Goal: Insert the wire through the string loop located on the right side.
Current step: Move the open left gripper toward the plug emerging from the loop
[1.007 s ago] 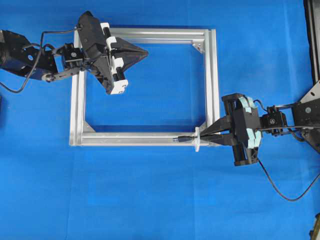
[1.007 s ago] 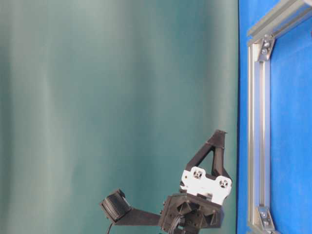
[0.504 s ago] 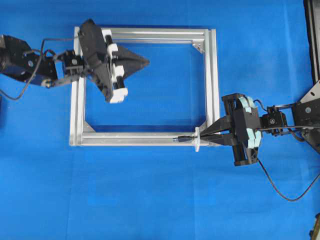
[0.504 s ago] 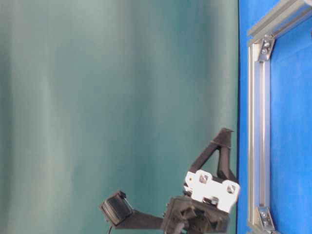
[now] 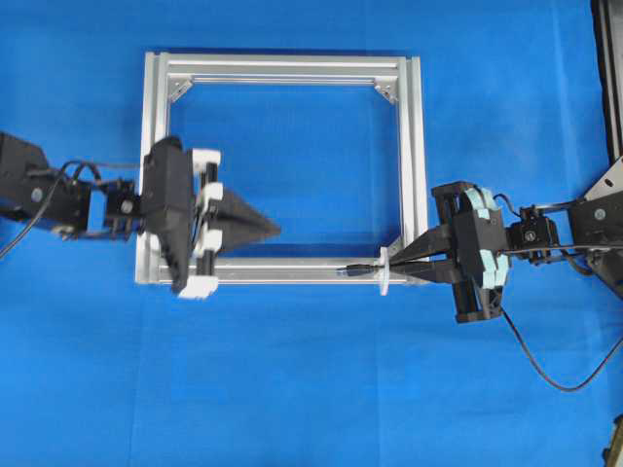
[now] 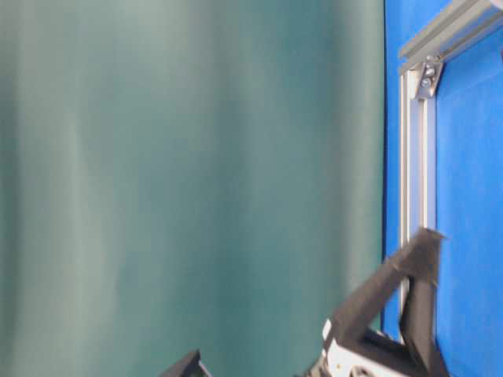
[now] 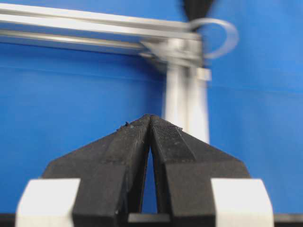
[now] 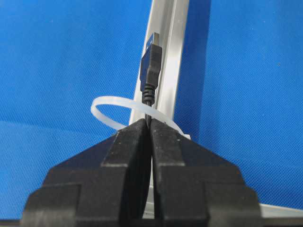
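The silver frame (image 5: 414,146) lies flat on the blue cloth. The white string loop (image 5: 384,270) stands on its near bar, close to the right corner. My right gripper (image 5: 399,265) sits just right of the loop, shut on the wire. The wire's dark plug (image 5: 355,271) pokes out on the loop's left side. In the right wrist view the plug (image 8: 151,61) lies past the loop (image 8: 111,120), over the frame bar (image 8: 165,42), with the gripper (image 8: 150,121) pinching the cable. My left gripper (image 5: 276,230) is shut and empty, pointing right above the near bar; its tips (image 7: 150,116) face the loop (image 7: 220,38).
A thin black cable (image 5: 545,375) curves away below the right arm. A dark upright structure (image 5: 608,78) stands at the right edge. The table-level view is mostly green curtain (image 6: 196,157), with a left finger (image 6: 416,267) in front of the frame (image 6: 416,157).
My left arm has swung from the frame's far left corner down to its near left side, still shut. The right gripper, wire and loop have not moved.
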